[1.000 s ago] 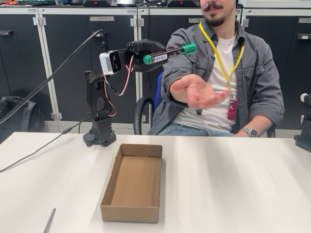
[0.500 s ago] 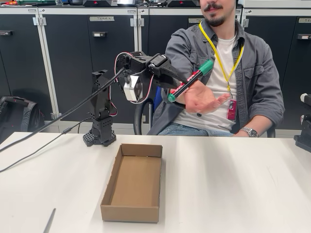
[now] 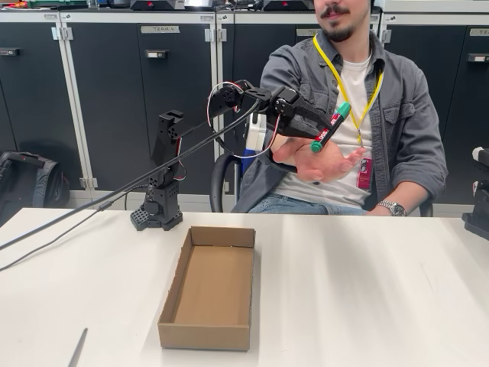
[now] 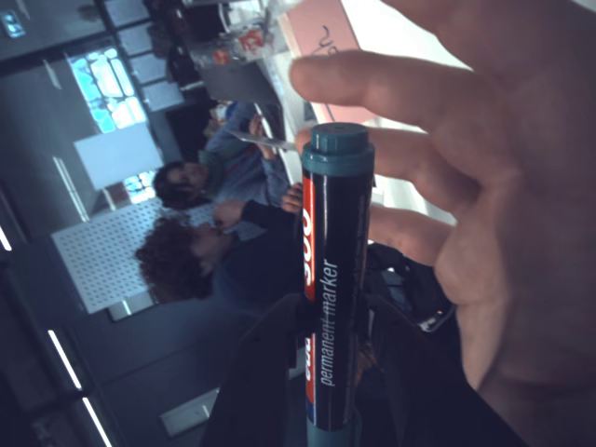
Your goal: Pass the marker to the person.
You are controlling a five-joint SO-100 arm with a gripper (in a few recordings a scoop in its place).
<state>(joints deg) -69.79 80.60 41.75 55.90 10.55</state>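
The gripper [image 3: 317, 128] has its fingers clamped on the marker [image 3: 330, 127], tilted just above the person's [image 3: 359, 92] open hand [image 3: 317, 157]. Below the hand, an open cardboard box [image 3: 208, 287] sits on the white surface [image 3: 367, 298], well apart from the marker. Nothing stands between marker and palm.

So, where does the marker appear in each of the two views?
Fixed view: the marker is upper right of centre, tilted, held in the robot's hand above the person's open palm.
Wrist view: the marker stands upright at centre.
Shared landmark: the person's palm.

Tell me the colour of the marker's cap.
Green, on the marker; clearest in the fixed view, teal-tinted in the wrist view.
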